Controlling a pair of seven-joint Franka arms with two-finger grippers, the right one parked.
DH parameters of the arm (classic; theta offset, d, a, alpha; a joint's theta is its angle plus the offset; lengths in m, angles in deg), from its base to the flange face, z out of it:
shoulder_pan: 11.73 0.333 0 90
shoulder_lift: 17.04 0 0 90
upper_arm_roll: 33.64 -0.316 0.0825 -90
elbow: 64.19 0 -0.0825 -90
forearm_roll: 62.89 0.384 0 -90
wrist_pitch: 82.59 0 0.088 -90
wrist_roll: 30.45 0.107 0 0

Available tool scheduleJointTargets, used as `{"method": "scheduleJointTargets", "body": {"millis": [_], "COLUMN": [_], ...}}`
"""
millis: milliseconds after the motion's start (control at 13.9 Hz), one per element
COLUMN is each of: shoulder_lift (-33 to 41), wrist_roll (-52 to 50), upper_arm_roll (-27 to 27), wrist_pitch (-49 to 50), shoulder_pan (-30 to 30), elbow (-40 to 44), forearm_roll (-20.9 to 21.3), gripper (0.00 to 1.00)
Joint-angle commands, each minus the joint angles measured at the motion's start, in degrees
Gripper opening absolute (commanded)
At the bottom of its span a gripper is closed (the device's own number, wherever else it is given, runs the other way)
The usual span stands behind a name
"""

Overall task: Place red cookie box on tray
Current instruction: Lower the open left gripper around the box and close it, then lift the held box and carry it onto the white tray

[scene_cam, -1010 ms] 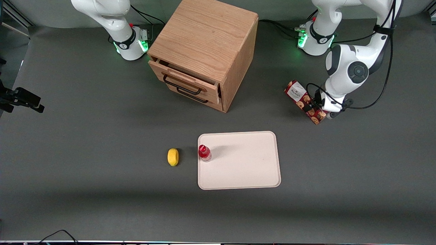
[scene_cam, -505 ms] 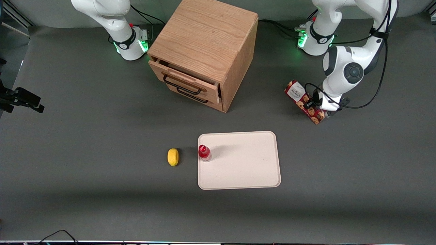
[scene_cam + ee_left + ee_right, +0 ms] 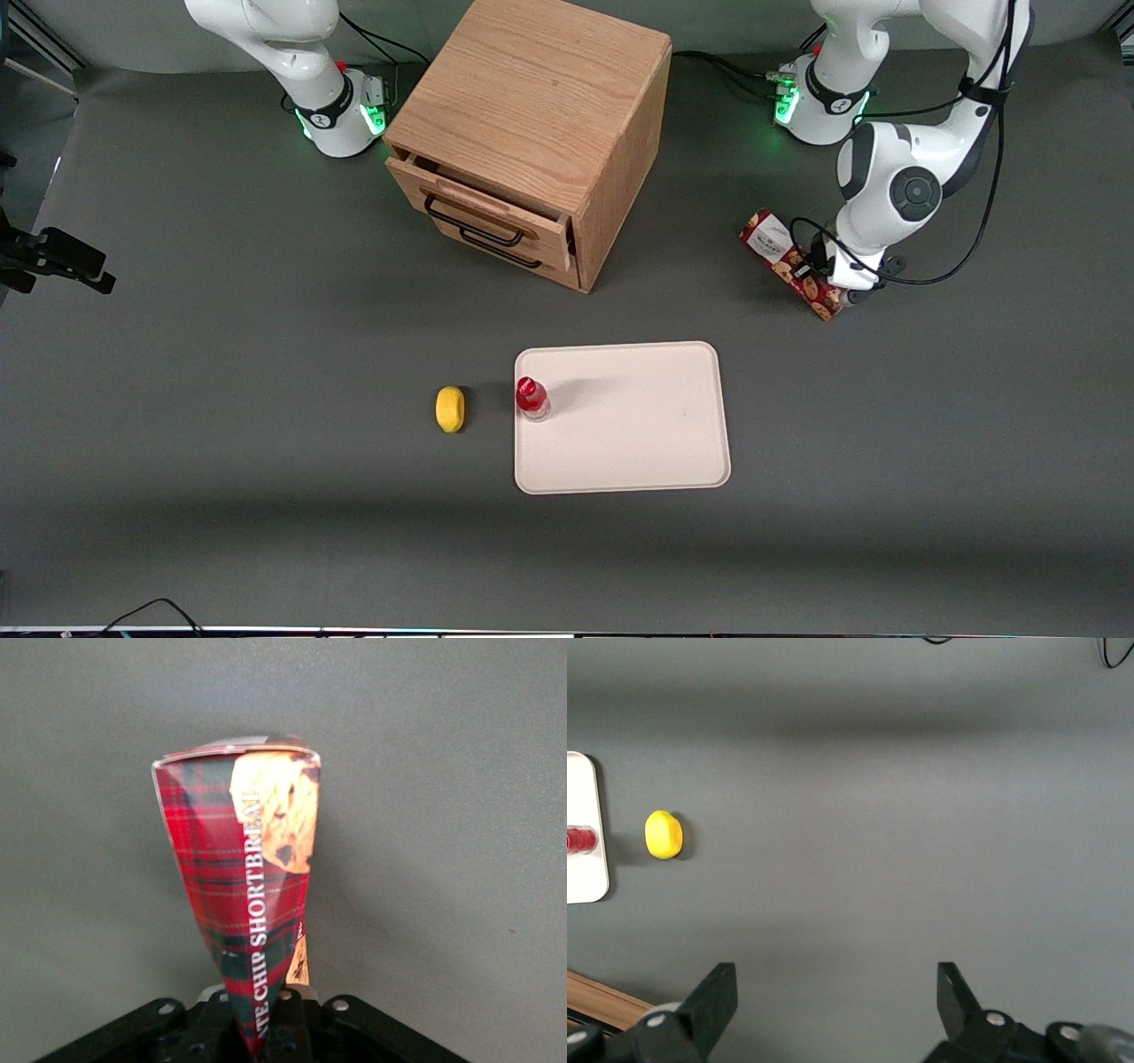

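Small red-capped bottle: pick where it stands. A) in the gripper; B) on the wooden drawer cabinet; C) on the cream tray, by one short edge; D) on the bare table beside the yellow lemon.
C: the small red-capped bottle stands on the flat cream tray, while the gripper is at the dark-red cookie box.

Long dark-red cookie box (image 3: 791, 264) on grey surface (image 3: 221, 354), working arm's end, farther from front camera than flat cream tray (image 3: 633, 434). Gripper (image 3: 840, 288) at box's nearer end. Small red-capped bottle (image 3: 532, 398) on tray edge; yellow lemon (image 3: 450, 408) beside it. Wooden drawer cabinet (image 3: 532, 133) farther back.
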Motion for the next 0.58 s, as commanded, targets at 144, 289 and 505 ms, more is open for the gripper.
{"method": "scheduleJointTargets", "body": {"millis": [144,289,505], "shoulder_lift": [0.9,0.0,-3.6], "wrist_roll": [6.6,10.6,16.4], "upper_arm_roll": [0.1,0.1,0.2], "wrist_pitch": [17.0,23.2,29.5], "shoulder_pan": [0.0,-0.1,-0.1], "elbow": [13.6,22.1,34.3], "forearm_roll": [-0.2,0.4,0.7], "gripper": [0.00,0.00,0.00]}}
